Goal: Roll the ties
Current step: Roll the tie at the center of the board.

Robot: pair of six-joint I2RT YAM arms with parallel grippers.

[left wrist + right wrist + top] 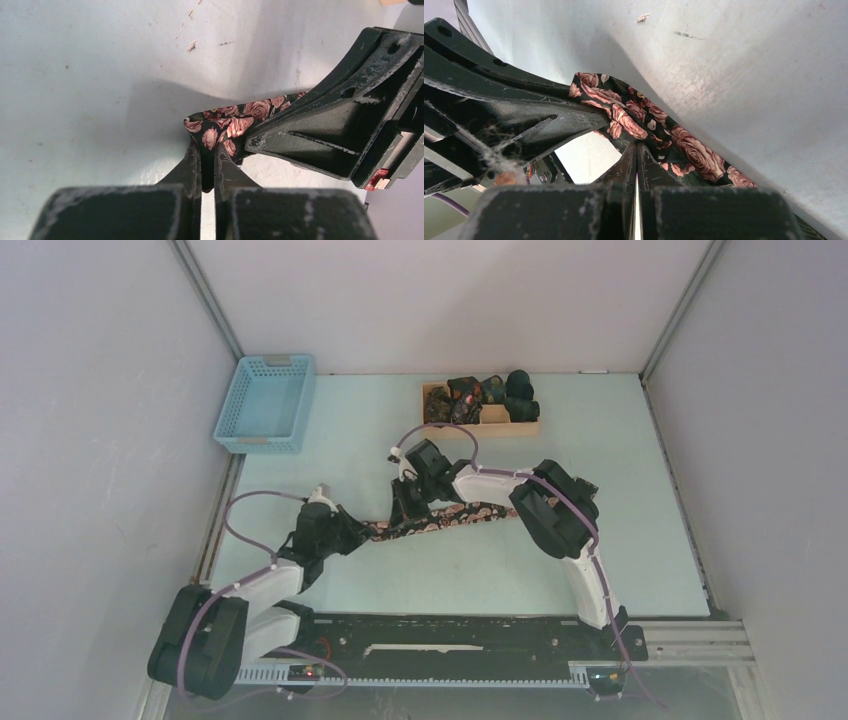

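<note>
A long dark tie [470,512] with pink roses lies slanted across the middle of the pale table. My left gripper [362,532] is shut on the tie's left end; the left wrist view shows the dark fabric [235,122] pinched between my left gripper's [206,147] fingers. My right gripper [405,515] is just to the right, close against the left one, shut on the same tie. In the right wrist view my right gripper [636,147] has its jaws pressed together at the tie's [694,152] edge. Several small dark rolled ties [470,392] sit at the back.
The rolled ties sit in a wooden tray [500,427] at the back centre. A blue plastic basket [265,405] stands at the back left. Grey walls close in the table on three sides. Each wrist view shows the other gripper's finger [340,130] [514,107] very near.
</note>
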